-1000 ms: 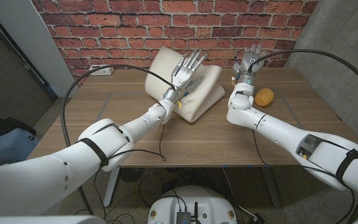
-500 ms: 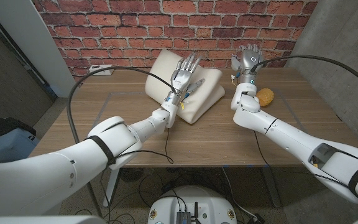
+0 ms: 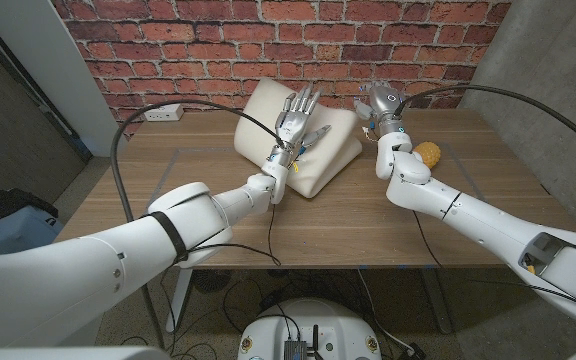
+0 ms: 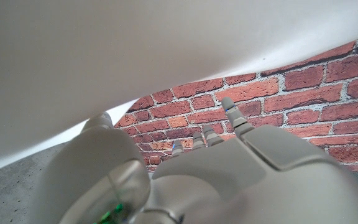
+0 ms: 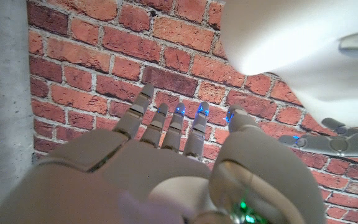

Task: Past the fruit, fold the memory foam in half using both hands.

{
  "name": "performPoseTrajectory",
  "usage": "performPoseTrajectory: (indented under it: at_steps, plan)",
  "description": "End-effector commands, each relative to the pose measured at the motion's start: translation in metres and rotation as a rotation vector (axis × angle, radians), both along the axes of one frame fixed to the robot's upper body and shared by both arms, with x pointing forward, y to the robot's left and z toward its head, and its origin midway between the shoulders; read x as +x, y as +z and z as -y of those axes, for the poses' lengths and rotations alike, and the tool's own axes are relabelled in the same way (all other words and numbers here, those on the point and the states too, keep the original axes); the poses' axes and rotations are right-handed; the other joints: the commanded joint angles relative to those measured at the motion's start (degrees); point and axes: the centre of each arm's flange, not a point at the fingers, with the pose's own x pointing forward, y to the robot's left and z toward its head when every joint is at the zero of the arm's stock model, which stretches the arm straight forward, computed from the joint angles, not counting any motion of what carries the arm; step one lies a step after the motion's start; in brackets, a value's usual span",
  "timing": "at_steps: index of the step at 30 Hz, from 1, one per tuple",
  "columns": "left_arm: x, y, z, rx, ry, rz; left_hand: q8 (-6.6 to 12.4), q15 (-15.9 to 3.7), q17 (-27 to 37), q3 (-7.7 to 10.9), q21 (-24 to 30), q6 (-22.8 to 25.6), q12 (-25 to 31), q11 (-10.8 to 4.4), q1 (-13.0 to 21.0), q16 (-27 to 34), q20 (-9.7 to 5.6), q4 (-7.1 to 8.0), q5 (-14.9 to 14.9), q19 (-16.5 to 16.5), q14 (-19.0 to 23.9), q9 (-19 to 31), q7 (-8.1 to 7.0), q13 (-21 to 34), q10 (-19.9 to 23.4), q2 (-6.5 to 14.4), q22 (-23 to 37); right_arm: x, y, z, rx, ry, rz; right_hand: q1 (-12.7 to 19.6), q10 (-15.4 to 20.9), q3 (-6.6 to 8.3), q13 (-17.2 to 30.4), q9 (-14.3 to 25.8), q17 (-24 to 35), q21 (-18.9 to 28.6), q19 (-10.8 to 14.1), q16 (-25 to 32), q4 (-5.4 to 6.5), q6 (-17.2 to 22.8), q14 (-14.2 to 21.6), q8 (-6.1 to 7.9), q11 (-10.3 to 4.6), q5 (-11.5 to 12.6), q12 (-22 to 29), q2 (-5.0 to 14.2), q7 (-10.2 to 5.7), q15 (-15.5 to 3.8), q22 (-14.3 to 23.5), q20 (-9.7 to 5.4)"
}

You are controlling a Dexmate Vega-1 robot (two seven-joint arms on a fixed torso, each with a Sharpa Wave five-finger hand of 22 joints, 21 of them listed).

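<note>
Centrally, cream memory foam is seen on the wooden table. The left robot hand is held open over it. The right robot hand is raised empty, fingers apart, near an orange fruit.

The memory foam is a thick cream-white pad lying at the far middle of the bench, close to the brick wall. Its far left part stands raised and tilted, so the pad is partly bent rather than flat, with a soft crease running across it. The fruit, small, round and orange-yellow, sits on the bench to the foam's right, well apart from it.
</note>
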Motion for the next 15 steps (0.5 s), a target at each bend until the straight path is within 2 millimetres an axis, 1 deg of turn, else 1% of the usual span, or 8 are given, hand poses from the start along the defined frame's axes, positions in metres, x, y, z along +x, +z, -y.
performPoseTrajectory:
  at_steps: [1,4,8,10,12,13,14,15]
  plan:
    - [0.003,0.004,0.007,0.005,-0.002,-0.034,0.25,-0.20,0.2,-0.60,-0.3,-6.5,0.4,-0.15,-0.5,0.6,-0.24,0.20,0.4,0.0,-0.4,0.0,0.27,0.1,-6.0,0.0,0.1,0.003,-0.006,-0.016,-0.166,0.116,-0.185,0.8,0.2,1.13,0.1,0.2,0.1,0.0,0.2,-0.4,0.12,0.5,-0.5,0.18,-0.51,0.4,-0.2,0.36,0.05,-3.00,0.3,-0.23]
    - [0.003,0.004,0.009,0.012,-0.001,-0.036,0.29,-0.28,0.2,-0.72,-0.3,-6.5,0.5,-0.24,-0.7,0.6,-0.29,0.31,0.4,0.1,-0.3,0.0,0.22,0.1,-5.9,0.0,0.1,0.004,-0.008,-0.021,-0.187,0.091,-0.188,1.4,0.1,1.74,0.1,0.2,0.1,-0.1,0.2,-0.5,-0.12,0.2,-0.6,-0.04,-0.58,0.5,-0.3,0.41,-0.20,-2.98,0.3,-0.22]
    - [0.003,0.005,0.009,0.014,0.002,-0.041,0.37,-0.49,0.2,-0.89,-0.4,-6.3,0.6,-0.26,-0.9,0.7,-0.35,0.45,0.6,0.2,-0.2,0.0,0.11,0.1,-5.7,0.1,0.1,0.004,-0.009,-0.026,-0.208,0.110,-0.199,1.6,0.0,1.92,0.1,0.2,0.2,-0.1,0.2,-0.5,-0.22,-0.1,-0.5,-0.22,-0.48,0.4,-0.4,0.16,-0.39,-2.86,0.3,-0.08]
    - [0.004,0.005,0.009,0.015,0.002,-0.044,0.38,-0.56,0.2,-0.99,-0.4,-6.4,0.6,-0.29,-1.0,0.7,-0.36,0.53,0.7,0.2,-0.2,0.0,0.14,0.1,-5.7,0.1,0.1,0.005,-0.010,-0.027,-0.223,0.128,-0.211,1.6,-0.1,2.02,0.2,0.2,0.2,-0.1,0.3,-0.5,-0.24,0.0,-0.5,-0.22,-0.79,0.4,-0.5,0.05,-0.63,-2.87,0.3,0.11]
    - [0.004,0.005,0.009,0.018,0.003,-0.045,0.40,-0.56,0.2,-1.07,-0.5,-6.4,0.6,-0.41,-1.1,0.7,-0.37,0.59,0.7,0.2,-0.2,0.0,0.17,0.1,-5.7,0.1,0.1,0.006,-0.010,-0.029,-0.236,0.144,-0.235,1.6,-0.1,2.12,0.2,0.2,0.4,-0.3,0.3,-0.5,-0.10,0.4,-0.7,-0.15,-1.78,0.3,-0.6,-0.13,-2.02,-2.95,0.3,-0.02]
    - [0.004,0.005,0.009,0.018,0.003,-0.046,0.42,-0.61,0.1,-1.12,-0.5,-6.3,0.6,-0.40,-1.2,0.7,-0.37,0.62,0.8,0.2,-0.2,0.0,0.18,0.1,-5.6,0.2,0.1,0.007,-0.010,-0.030,-0.247,0.147,-0.242,1.6,-0.5,2.37,0.2,0.2,0.5,-0.3,0.2,-0.6,0.02,0.6,-0.9,-0.14,-2.62,0.3,-0.9,0.05,-2.52,-3.41,0.3,-0.14]
    - [0.004,0.005,0.009,0.018,0.004,-0.046,0.43,-0.62,0.1,-1.15,-0.6,-6.3,0.7,-0.36,-1.2,0.7,-0.34,0.64,0.8,0.3,-0.1,0.0,0.20,0.1,-5.6,0.2,0.1,0.008,-0.011,-0.030,-0.253,0.150,-0.251,1.7,-0.6,2.45,0.2,0.2,0.5,-0.4,0.2,-0.6,0.06,0.7,-1.0,-0.13,-2.66,0.3,-0.9,0.12,-2.78,-3.47,0.3,-0.21]
    - [0.004,0.005,0.010,0.020,0.004,-0.046,0.43,-0.62,0.1,-1.19,-0.6,-6.3,0.7,-0.38,-1.2,0.7,-0.40,0.67,0.8,0.3,-0.1,0.0,0.18,0.1,-5.6,0.2,0.1,0.009,-0.011,-0.030,-0.256,0.152,-0.260,1.8,-0.6,2.79,0.2,0.2,0.6,-0.5,0.2,-0.6,0.20,1.1,-1.1,-0.09,-3.92,0.3,-1.0,0.21,-3.78,-3.54,0.3,-0.36]
